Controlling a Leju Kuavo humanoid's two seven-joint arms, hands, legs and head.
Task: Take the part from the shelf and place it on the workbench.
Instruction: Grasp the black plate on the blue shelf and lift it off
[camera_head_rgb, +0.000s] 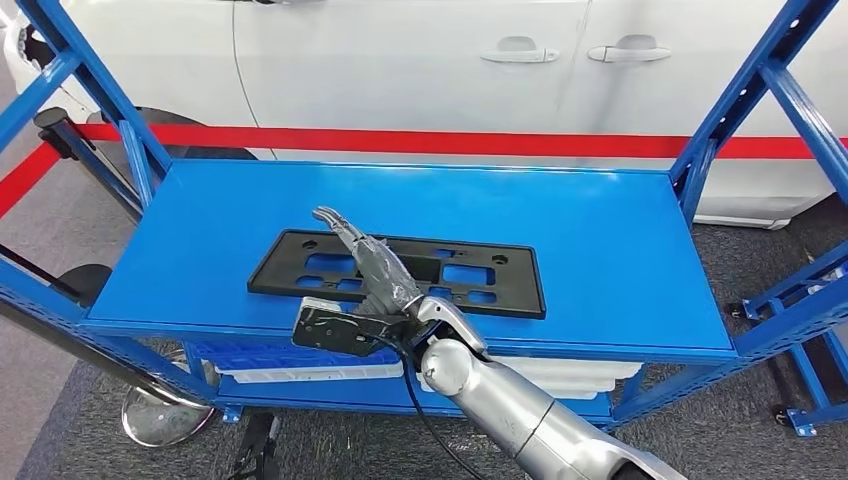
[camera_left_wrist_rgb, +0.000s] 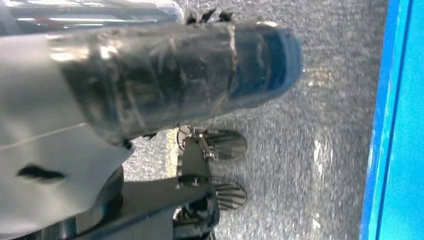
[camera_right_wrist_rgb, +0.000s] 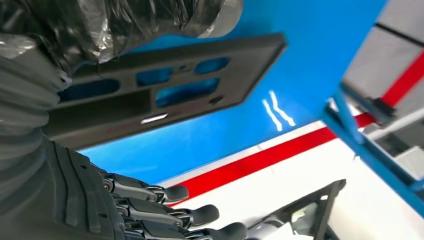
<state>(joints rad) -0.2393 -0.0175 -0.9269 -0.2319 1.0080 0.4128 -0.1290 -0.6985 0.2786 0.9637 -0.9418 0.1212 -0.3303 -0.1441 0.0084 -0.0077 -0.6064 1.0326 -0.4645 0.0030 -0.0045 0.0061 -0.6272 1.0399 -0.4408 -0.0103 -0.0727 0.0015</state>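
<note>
While the black part (camera_head_rgb: 397, 272) lies flat on the blue shelf (camera_head_rgb: 600, 240), nothing is done; the right hand (camera_head_rgb: 368, 262) hovers over it, fingers apart and empty; the left hand's (camera_left_wrist_rgb: 150, 75) fingers I cannot tell.

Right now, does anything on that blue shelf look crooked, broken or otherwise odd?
Nothing stands out. The black part lies flat on the blue shelf, slightly skewed to its edges, with no visible damage. The right hand is above it, fingers spread.
</note>
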